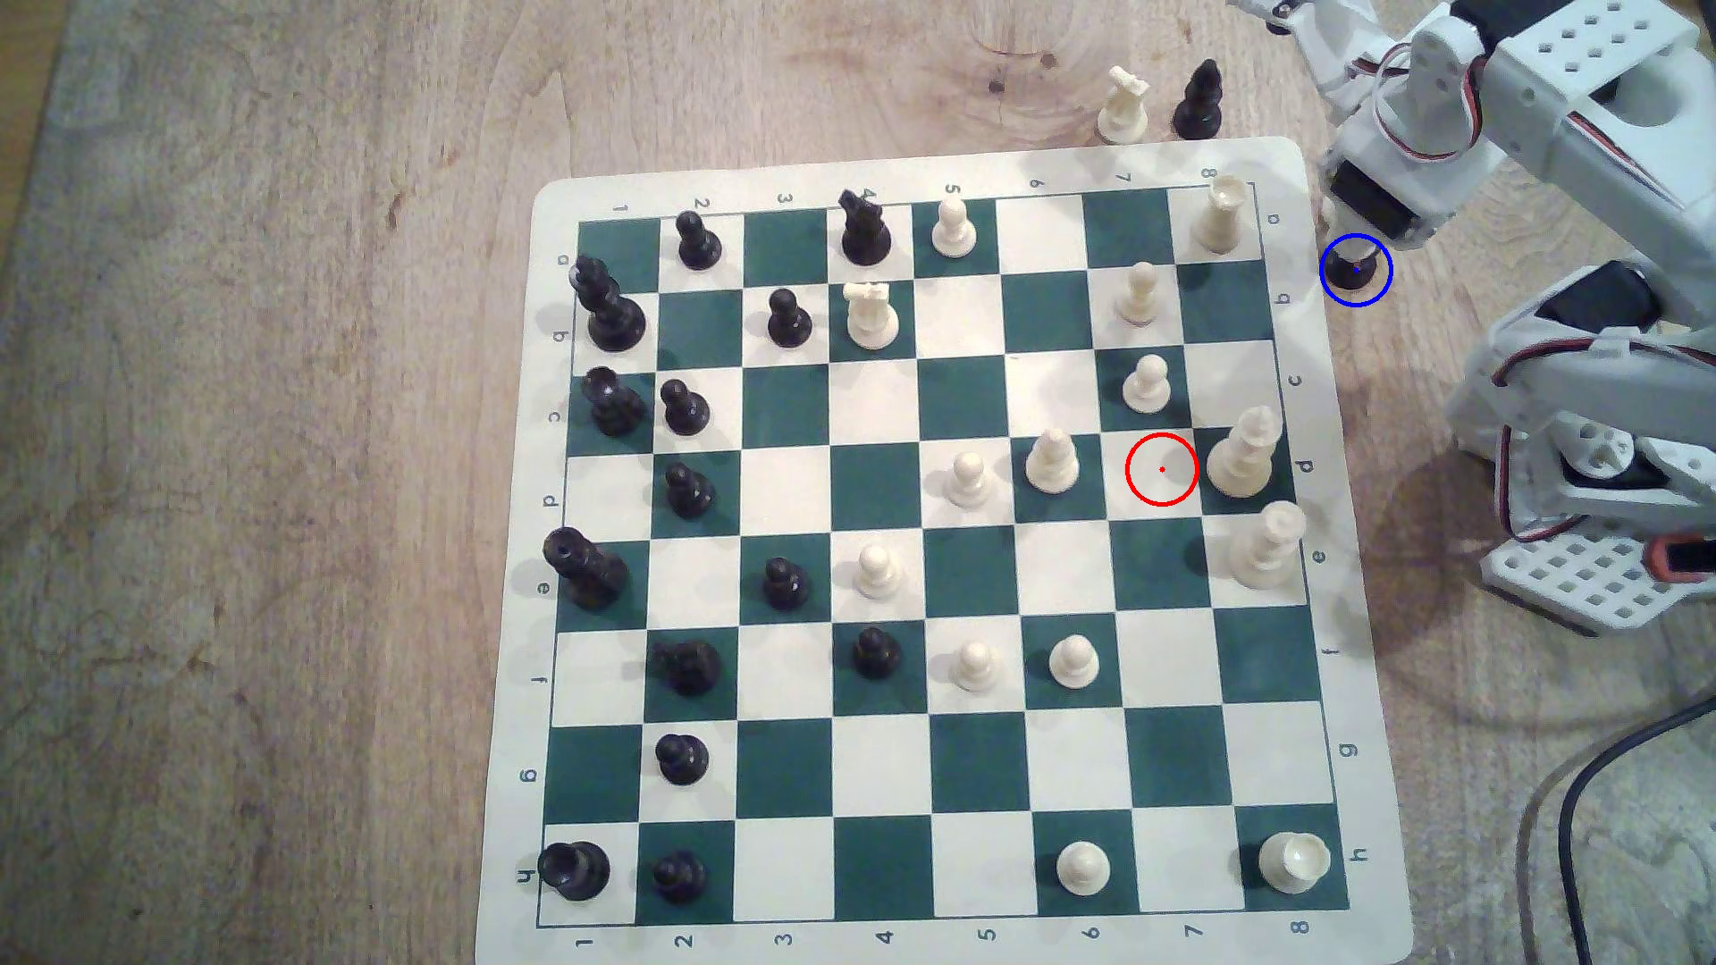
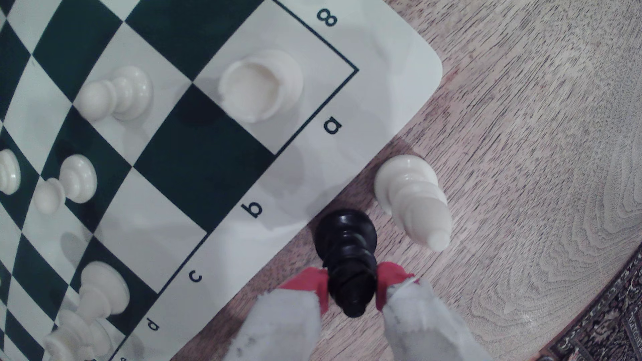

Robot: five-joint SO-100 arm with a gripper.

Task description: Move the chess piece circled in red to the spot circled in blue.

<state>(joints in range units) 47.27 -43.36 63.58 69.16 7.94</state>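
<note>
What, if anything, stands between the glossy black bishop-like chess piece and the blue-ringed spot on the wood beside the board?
Nothing visible does. The glossy black bishop-like piece already sits inside the blue-ringed spot on bare wood off the board's edge, with the red-padded gripper closed around it. A cream-white piece stands close beside it on the wood, apart from it.

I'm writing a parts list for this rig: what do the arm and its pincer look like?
The arm is white printed plastic with perforated plates, black servo blocks and thin red, black and white cables. The pincer has pale grey-white fingers tipped with red pads.
</note>
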